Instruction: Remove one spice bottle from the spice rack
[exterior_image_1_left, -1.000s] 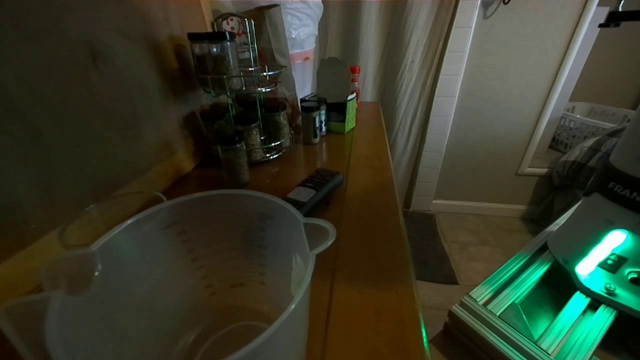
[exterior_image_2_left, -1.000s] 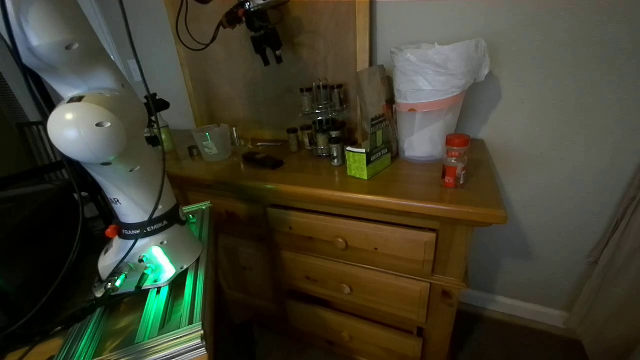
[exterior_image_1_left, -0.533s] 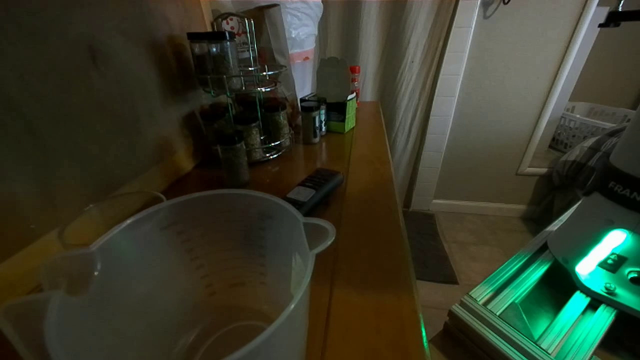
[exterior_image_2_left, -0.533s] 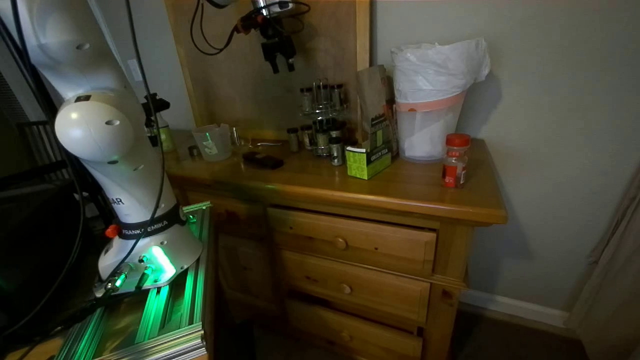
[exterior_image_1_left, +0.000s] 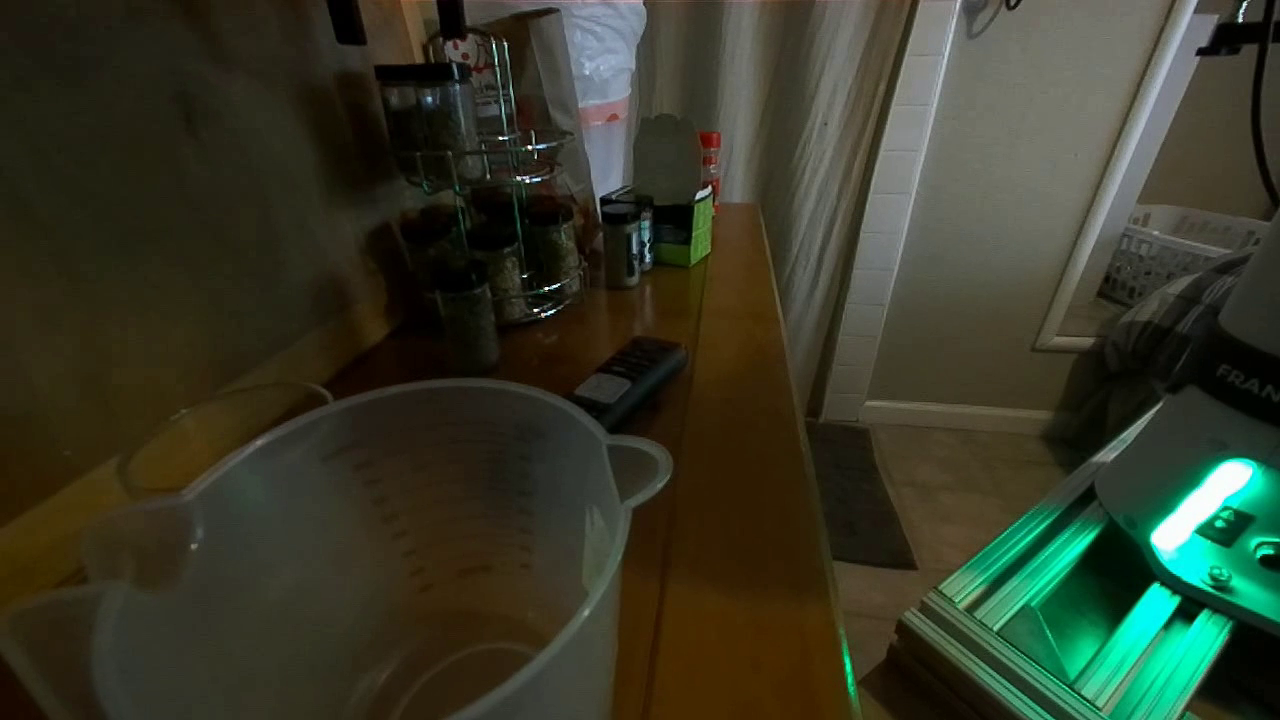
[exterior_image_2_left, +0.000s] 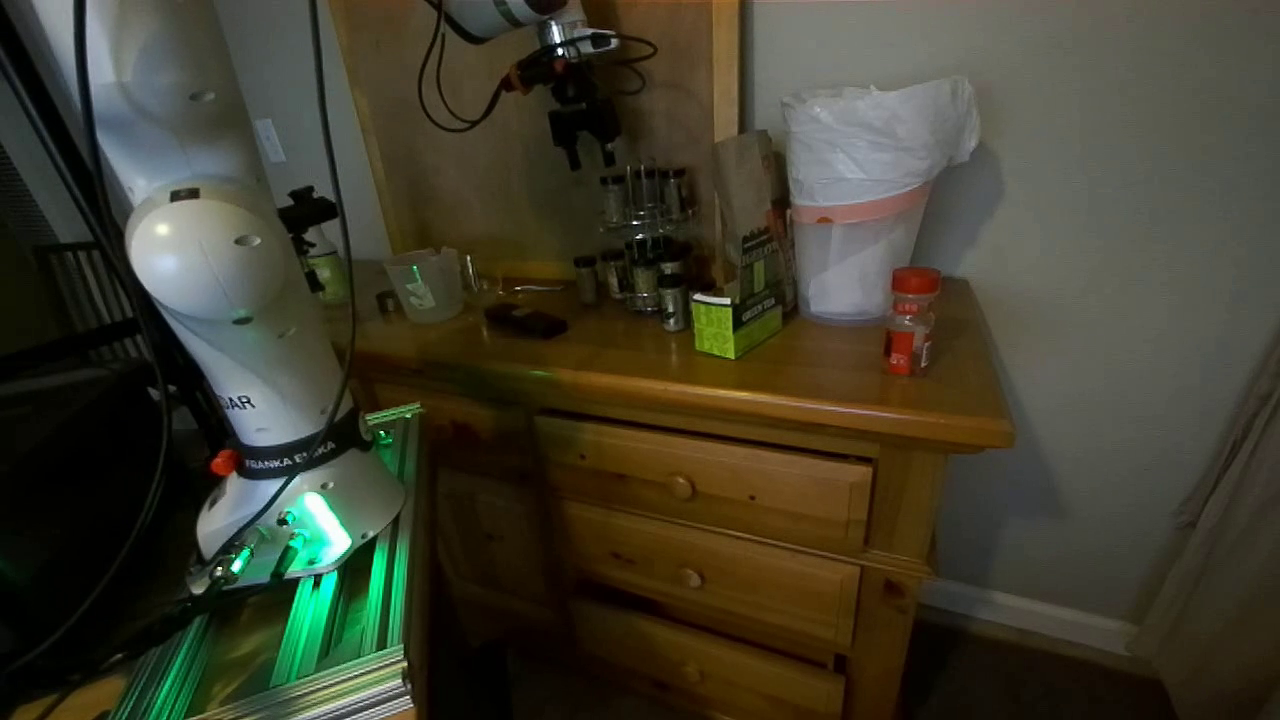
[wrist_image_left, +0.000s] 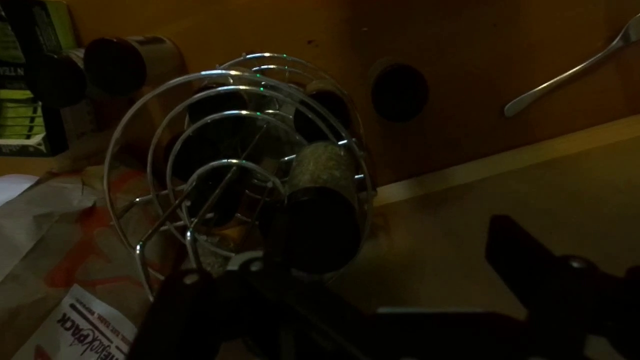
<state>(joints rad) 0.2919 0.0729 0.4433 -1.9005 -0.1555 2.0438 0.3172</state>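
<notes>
i have one gripper (exterior_image_2_left: 592, 160), jaws wide apart, holding nothing, and one jar (wrist_image_left: 322, 220), upper tier of the rack (exterior_image_2_left: 645, 228), liable to topple if i descend off-centre and clip it.

The wrist view is very dim: the fingers (wrist_image_left: 522, 265) are near-black silhouettes and the jar lids (wrist_image_left: 322, 230) lose all detail, while thin highlights run along the wire spice rack (wrist_image_left: 238, 162). In both exterior views a green lamp (exterior_image_1_left: 1203, 503) on the robot's base (exterior_image_1_left: 1185, 440) glares to white at its core and tints the metal rails (exterior_image_1_left: 1132, 640) beneath. In an exterior view a soft shadow lies beside the bin (exterior_image_2_left: 858, 265) on the grey wall (exterior_image_2_left: 1120, 200), and the lower left sinks into black.
</notes>
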